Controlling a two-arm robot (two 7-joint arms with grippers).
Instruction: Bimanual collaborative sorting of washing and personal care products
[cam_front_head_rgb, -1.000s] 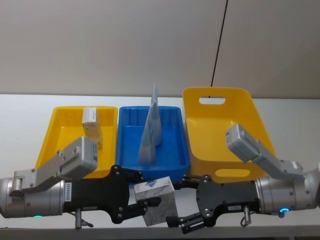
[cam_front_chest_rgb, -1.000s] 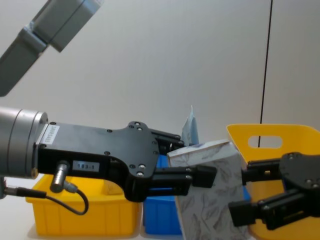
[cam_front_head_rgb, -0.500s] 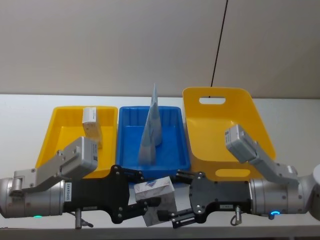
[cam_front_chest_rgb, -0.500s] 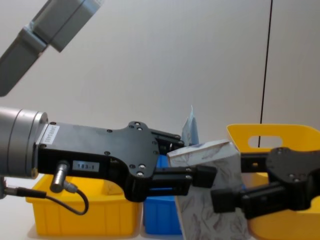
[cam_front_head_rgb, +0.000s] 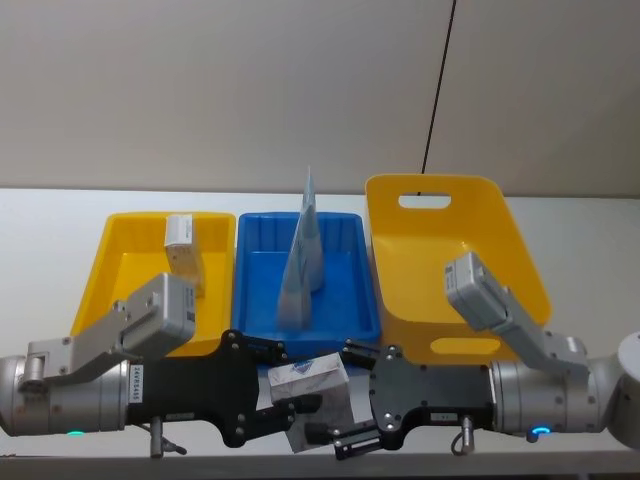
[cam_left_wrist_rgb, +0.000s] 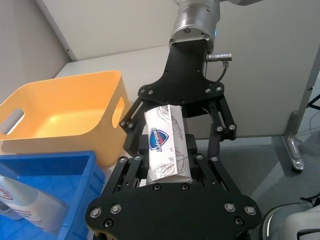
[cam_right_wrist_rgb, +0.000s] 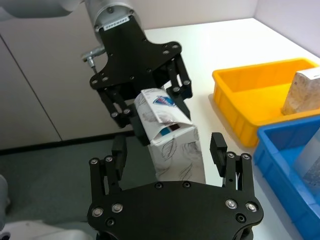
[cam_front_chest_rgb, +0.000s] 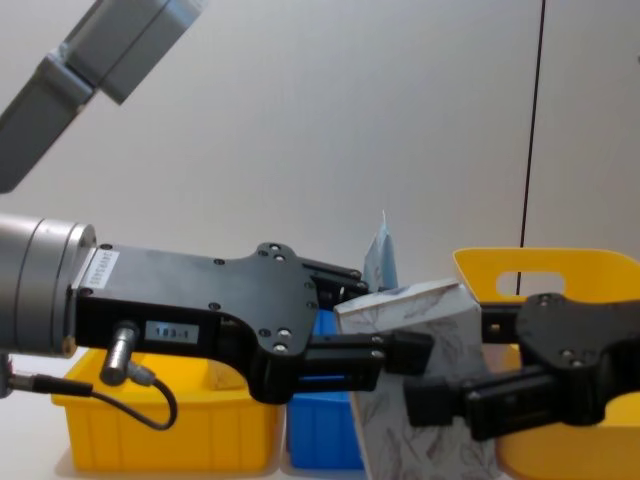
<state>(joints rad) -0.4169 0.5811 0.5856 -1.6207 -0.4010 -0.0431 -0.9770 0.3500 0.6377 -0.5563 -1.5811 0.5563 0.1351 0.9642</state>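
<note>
Grips the leaf-patterned box (cam_front_head_rgb: 310, 372) tight between the left gripper's (cam_front_head_rgb: 300, 380) fingers (cam_front_chest_rgb: 400, 355), holding it in the air near the table's front edge, before the bins. Straddles the same box with the right gripper (cam_front_head_rgb: 345, 398), fingers (cam_right_wrist_rgb: 217, 145) spread, a gap on each side in the right wrist view. Farther back: a pale blue tapered tube (cam_front_head_rgb: 305, 245) upright in the blue bin (cam_front_head_rgb: 345, 270), a small tan carton (cam_front_head_rgb: 183, 255) in the left yellow bin (cam_front_head_rgb: 125, 270), a yellow handled basket (cam_front_head_rgb: 450, 260) on the right. Beneath, a white table (cam_front_head_rgb: 40, 230); behind, a plain pale wall (cam_front_head_rgb: 200, 90) and a hanging black cable (cam_front_head_rgb: 437, 95).
</note>
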